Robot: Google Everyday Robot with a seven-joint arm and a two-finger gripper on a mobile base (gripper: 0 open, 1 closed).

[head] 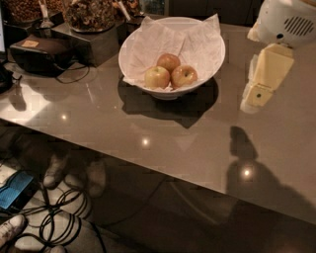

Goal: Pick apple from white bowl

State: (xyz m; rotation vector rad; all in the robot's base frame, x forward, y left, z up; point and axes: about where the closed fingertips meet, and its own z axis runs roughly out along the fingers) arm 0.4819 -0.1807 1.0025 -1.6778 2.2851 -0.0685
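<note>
The white bowl (207, 34), lined with crumpled white paper, stands at the back middle of the grey table (163, 133). Three apples lie in it. The orange-red apple (184, 75) with yellow patches and a dark stem dimple is at the front right. A paler yellow-green apple (157, 77) is at the front left and a redder apple (169, 62) is behind them. My cream gripper (254, 101) hangs above the table to the right of the bowl, pointing down and apart from it. It holds nothing.
A black box with a cable (39, 52) sits at the back left. Containers of snacks (91, 15) stand behind it, beside the bowl. The table's front edge runs diagonally, with cables (59, 217) and shoes on the floor below.
</note>
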